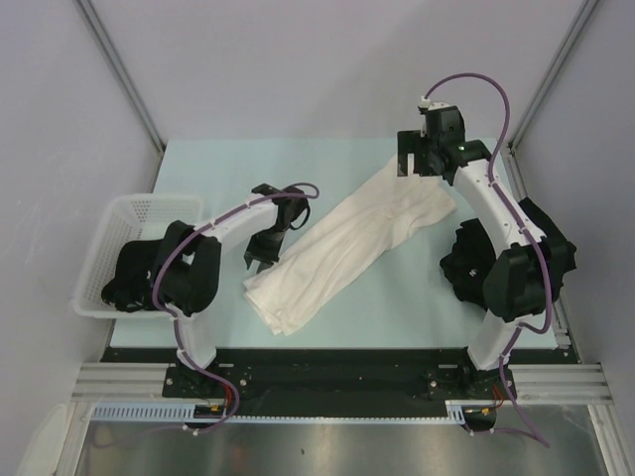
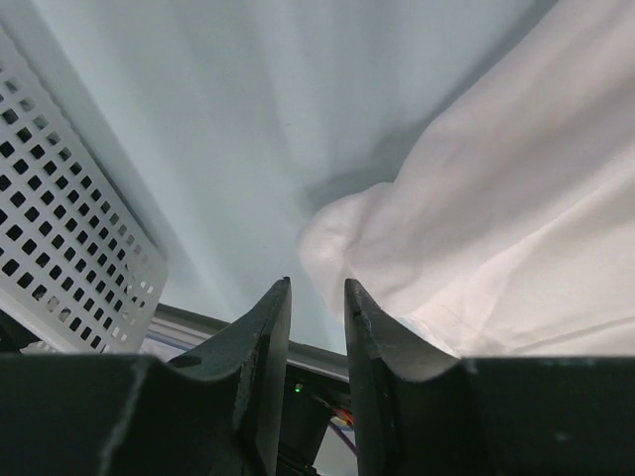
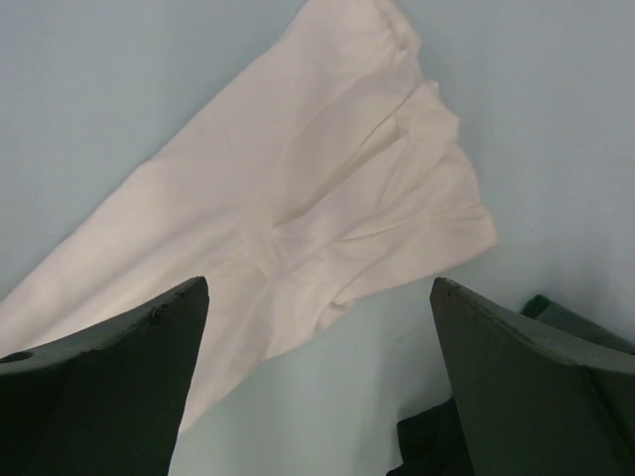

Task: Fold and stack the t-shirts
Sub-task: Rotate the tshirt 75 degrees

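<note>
A cream-white t-shirt [image 1: 342,248], folded into a long strip, lies diagonally on the pale table, plain side up. My left gripper [image 1: 255,261] is at its near-left end, its jaws a narrow gap apart with nothing between them; in the left wrist view [image 2: 317,283] the shirt's edge [image 2: 496,218] lies just ahead and to the right of the fingertips. My right gripper [image 1: 415,167] hovers above the shirt's far-right end, wide open and empty [image 3: 319,281], with the shirt [image 3: 298,188] below it. Black t-shirts [image 1: 129,278] lie in the basket; another black pile [image 1: 461,263] sits at the right.
A white mesh basket [image 1: 149,210] stands at the table's left edge, close to the left arm, and shows in the left wrist view [image 2: 69,248]. The black pile lies beside the right arm's base and shows in the right wrist view [image 3: 446,446]. Grey walls enclose the table [image 1: 377,317].
</note>
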Robot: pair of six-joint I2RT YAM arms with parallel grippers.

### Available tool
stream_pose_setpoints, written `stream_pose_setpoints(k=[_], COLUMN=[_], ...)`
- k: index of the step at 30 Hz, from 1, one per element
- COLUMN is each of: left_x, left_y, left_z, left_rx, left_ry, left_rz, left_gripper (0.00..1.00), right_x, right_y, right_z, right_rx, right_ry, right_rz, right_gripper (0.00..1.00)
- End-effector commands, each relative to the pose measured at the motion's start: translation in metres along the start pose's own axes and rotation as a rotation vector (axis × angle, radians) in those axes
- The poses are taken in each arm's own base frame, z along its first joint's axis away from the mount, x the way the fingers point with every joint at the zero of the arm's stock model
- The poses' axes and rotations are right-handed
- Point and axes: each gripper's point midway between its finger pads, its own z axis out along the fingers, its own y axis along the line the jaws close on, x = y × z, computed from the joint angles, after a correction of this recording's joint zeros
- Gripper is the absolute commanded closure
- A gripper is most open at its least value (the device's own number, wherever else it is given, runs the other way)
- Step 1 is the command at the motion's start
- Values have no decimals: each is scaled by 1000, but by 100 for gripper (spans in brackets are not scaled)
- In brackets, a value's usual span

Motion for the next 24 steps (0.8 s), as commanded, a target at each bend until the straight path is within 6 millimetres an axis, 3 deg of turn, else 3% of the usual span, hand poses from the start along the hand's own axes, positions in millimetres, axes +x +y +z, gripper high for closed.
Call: stream_pose_setpoints(k=[1,2,4,8,13,18,24], left_x=[-26,-28,-38,-51,-49,-52,-53], left_y=[0,-1,-5,-18,-25,-20,-11], left_z=[-24,-24,-33,-54,-66,-74,-81], left_rx=[44,46,81,194,252,251,230], left_ry=[-79,-78,-105,-172,-217,-255,-282], left_rz=[-36,-30,-36,-36,-42,-60,-73], left_gripper=[66,66,67,66,66,65,64], right_x=[0,-2,19,41,53,73,79], right_y=[21,23,22,16,13,-16,-40], right_z=[-33,-38,-32,-20,-14,20,51], right_rx=[-141,-151,-142,-125,-97,-11,42], right_ry=[3,-17,21,99,136,192,221], right_rz=[85,91,84,92,92,123,209], right_gripper=[0,0,0,0,0,0,0])
